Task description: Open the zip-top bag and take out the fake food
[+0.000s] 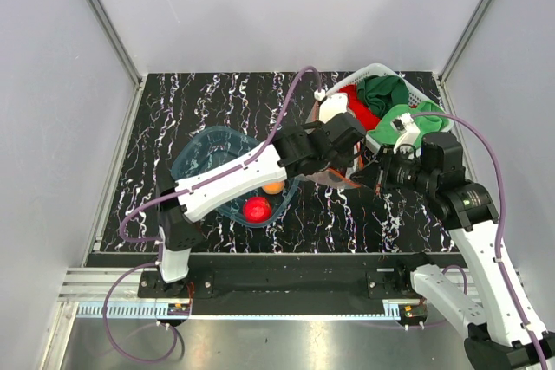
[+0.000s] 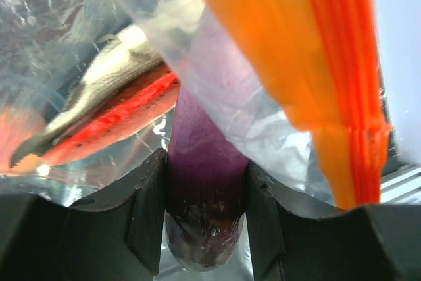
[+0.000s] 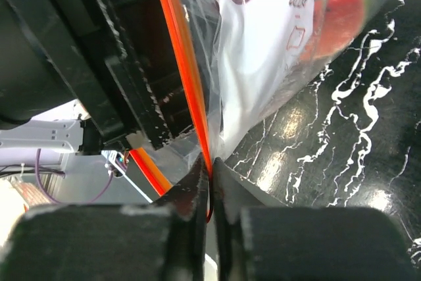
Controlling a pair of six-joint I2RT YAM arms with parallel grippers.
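The zip-top bag hangs between my two grippers, right of centre. My right gripper is shut on its orange-red zip strip; the white label shows beside it. My left gripper reaches into the bag's mouth, and its jaws are shut on a purple fake food piece with clear film around it. A fish-shaped piece and a red slice lie in the bag. The red fruit and the orange-peach fruit lie in the blue tub.
A white basket with red and green cloths stands at the back right, just behind the bag. The blue tub is under the left arm's forearm. Grey walls enclose the black marbled table.
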